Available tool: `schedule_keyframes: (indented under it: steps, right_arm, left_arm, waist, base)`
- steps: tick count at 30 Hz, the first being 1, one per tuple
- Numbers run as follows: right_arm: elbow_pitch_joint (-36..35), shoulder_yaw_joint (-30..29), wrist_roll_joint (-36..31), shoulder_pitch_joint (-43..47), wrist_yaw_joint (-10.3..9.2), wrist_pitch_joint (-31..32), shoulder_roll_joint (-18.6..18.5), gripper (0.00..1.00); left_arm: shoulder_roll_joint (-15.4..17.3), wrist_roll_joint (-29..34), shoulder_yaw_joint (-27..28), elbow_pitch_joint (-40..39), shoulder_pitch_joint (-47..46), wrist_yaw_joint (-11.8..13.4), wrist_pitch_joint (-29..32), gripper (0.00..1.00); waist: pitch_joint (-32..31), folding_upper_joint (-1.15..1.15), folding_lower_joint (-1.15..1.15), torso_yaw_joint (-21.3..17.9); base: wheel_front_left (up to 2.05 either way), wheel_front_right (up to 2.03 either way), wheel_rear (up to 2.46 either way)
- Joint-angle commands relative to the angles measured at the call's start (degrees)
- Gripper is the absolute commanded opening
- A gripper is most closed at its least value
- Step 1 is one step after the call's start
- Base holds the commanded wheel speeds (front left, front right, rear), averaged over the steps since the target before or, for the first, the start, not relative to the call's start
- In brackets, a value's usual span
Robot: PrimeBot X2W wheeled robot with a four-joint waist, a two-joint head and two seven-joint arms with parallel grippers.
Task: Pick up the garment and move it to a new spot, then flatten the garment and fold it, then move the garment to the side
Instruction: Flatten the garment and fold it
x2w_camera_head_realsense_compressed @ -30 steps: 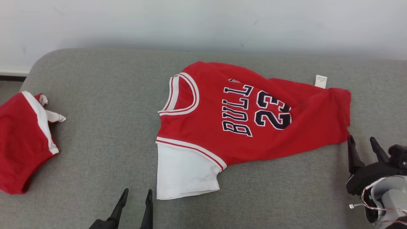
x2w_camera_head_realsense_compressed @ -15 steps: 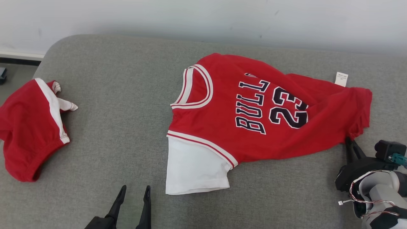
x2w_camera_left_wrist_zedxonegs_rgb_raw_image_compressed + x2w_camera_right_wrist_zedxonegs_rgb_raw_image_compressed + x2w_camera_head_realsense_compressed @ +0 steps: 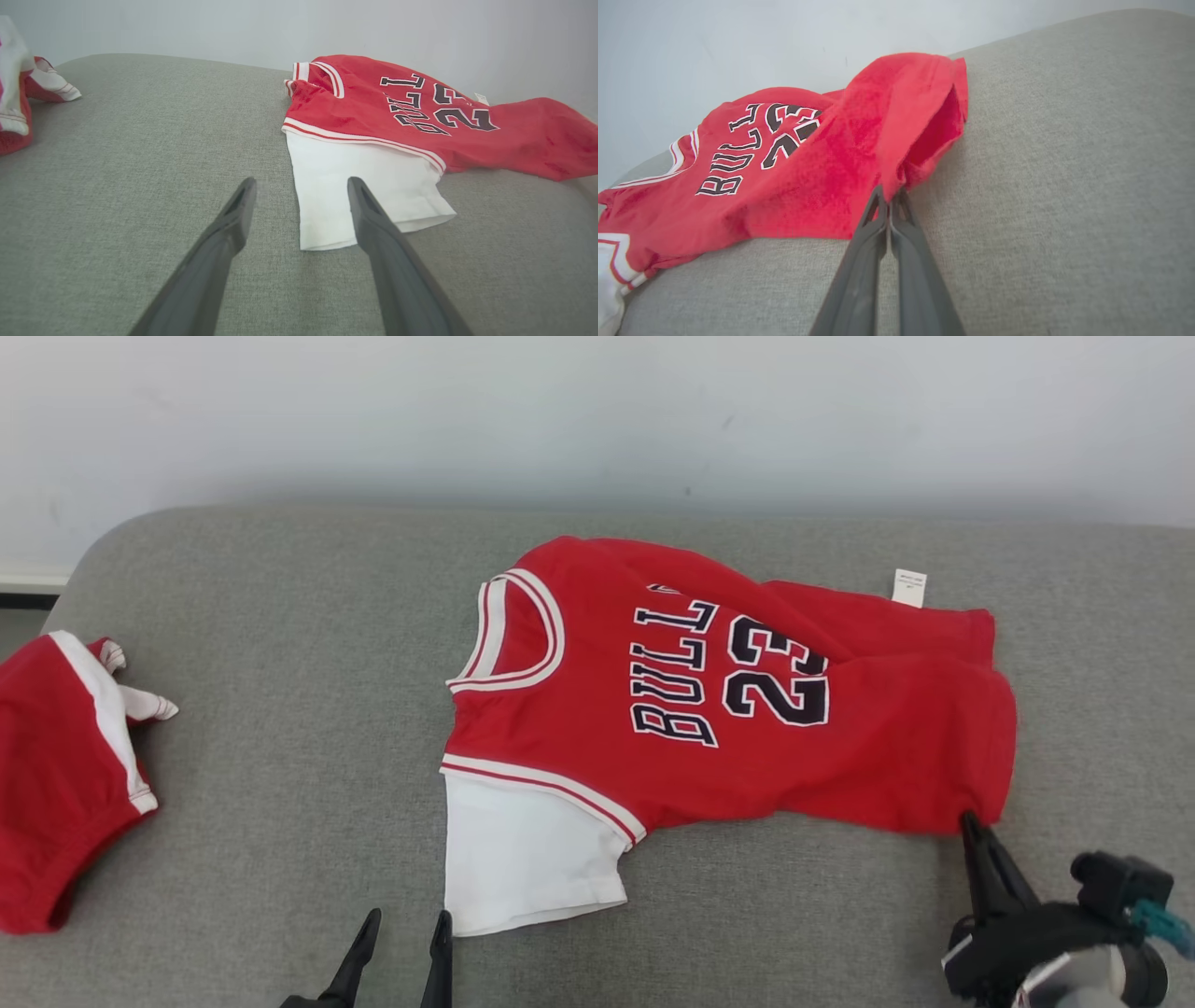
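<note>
The jersey (image 3: 709, 709) lies spread on the middle of a gray cushion (image 3: 280, 663), its neck toward the robot's left and its hem toward the right. It is red, with white and red striped trim at the V-neck and armhole, dark white-edged letters and the number 23 on the chest, and one white sleeve (image 3: 523, 859) pointing toward the robot. A small white label (image 3: 909, 587) sticks out at the far hem edge.

The right gripper (image 3: 971, 821) is clamped on the jersey's near hem corner, where the cloth bunches and the hem gapes open. The left gripper (image 3: 407, 919) has its fingers apart, just beside the sleeve's end. Another red garment (image 3: 56, 784) with white trim lies at the cushion's left edge.
</note>
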Motion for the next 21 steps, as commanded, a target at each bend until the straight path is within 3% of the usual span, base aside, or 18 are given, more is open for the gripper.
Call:
schedule_keyframes:
  steps: [1,8,10,11,12,13,21]
  right_arm:
    - [-2.1,-0.8,0.4,2.6,-0.13,1.0,0.3,0.0]
    - [-18.3,-8.2,-0.3,16.8,-0.13,9.9,5.1,0.0]
    - [-19.9,-9.3,-0.6,18.3,-0.13,11.6,5.8,0.0]
    - [-21.3,-10.5,-1.1,19.7,-0.13,13.4,6.5,0.08]
    - [-22.9,-11.4,-2.1,20.6,-0.13,14.6,6.8,0.61]
    - [-24.4,-12.3,-3.0,21.1,-0.13,15.5,7.3,1.0]
    - [-33.1,-16.5,-9.3,23.8,-0.13,18.9,9.7,1.0]
  left_arm:
    - [0.0,0.3,-0.1,0.1,0.4,-0.3,-0.2,1.0]
    - [0.0,0.0,-0.1,0.2,1.1,-0.3,-0.2,1.0]
    - [0.0,0.0,0.0,0.2,1.2,-0.2,-0.2,1.0]
    - [0.0,0.0,0.1,0.2,1.3,-0.2,-0.2,1.0]
    - [0.0,0.0,0.1,0.3,1.3,-0.3,-0.2,1.0]
    - [0.0,0.0,0.1,0.4,1.3,-0.3,-0.2,1.0]
    - [0.0,0.2,0.4,0.4,1.0,-0.6,-0.2,1.0]
  waist:
    - [-1.0,0.0,0.0,-0.9]
    - [-1.6,0.0,0.0,-1.2]
    - [-1.6,0.0,0.0,-1.4]
    - [-1.6,0.0,0.0,-1.4]
    - [-1.7,0.0,0.0,-1.5]
    - [-1.7,0.0,0.0,-1.5]
    - [-2.0,0.0,0.0,-1.1]
  base:
    - [0.0,0.0,0.0]
    - [0.0,0.0,0.0]
    - [0.0,0.0,0.0]
    - [0.0,0.0,0.0]
    - [0.0,0.0,0.0]
    - [0.0,0.0,0.0]
    - [0.0,0.0,0.0]
